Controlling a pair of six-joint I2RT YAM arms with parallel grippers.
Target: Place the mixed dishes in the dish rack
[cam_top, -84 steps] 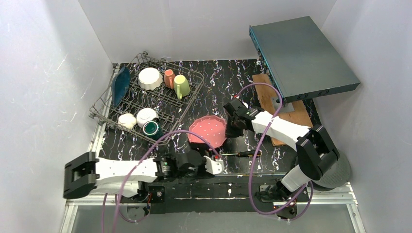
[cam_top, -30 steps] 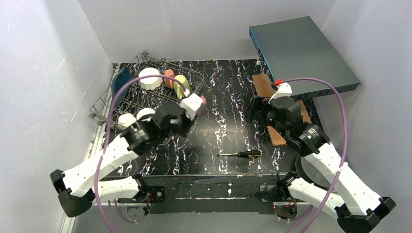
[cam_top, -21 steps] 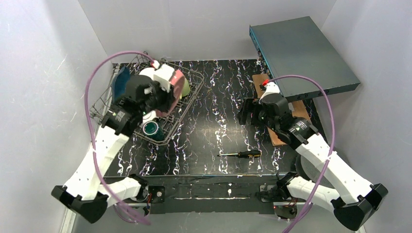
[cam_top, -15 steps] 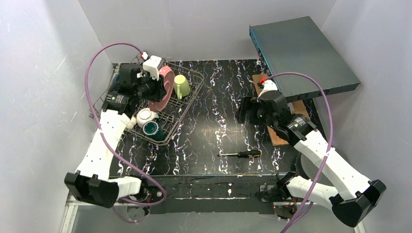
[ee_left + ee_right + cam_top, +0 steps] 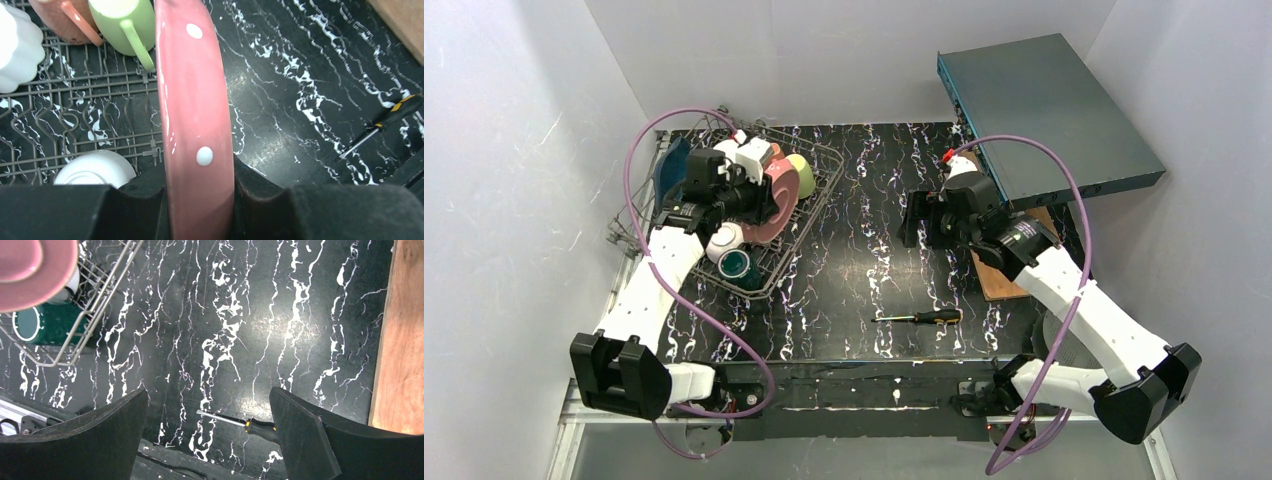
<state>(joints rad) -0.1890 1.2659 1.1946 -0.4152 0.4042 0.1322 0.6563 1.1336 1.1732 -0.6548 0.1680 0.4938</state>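
Observation:
My left gripper (image 5: 762,195) (image 5: 200,200) is shut on the pink dotted plate (image 5: 782,198) (image 5: 192,125) and holds it on edge over the right half of the dish rack (image 5: 822,208) (image 5: 100,100). In the rack stand the yellow-green mug (image 5: 802,176) (image 5: 122,20), the small salmon cup (image 5: 60,15), a fluted white bowl (image 5: 15,45), an upturned pale bowl (image 5: 724,239) (image 5: 95,167), the green-inside cup (image 5: 736,264) (image 5: 32,325) and the blue leaf-shaped plate (image 5: 671,170). My right gripper (image 5: 919,222) (image 5: 207,400) hangs open and empty above the table's middle.
A black-and-yellow-handled screwdriver (image 5: 919,318) (image 5: 240,422) (image 5: 382,125) lies on the black marbled table near the front. A wooden board (image 5: 999,280) (image 5: 400,330) lies at the right. A flat teal-grey box (image 5: 1044,110) leans at the back right. White walls close in the sides.
My left arm swung the pink plate from the table's middle over to the rack and turned it on edge. The right arm opened its gripper, rose and shifted slightly left.

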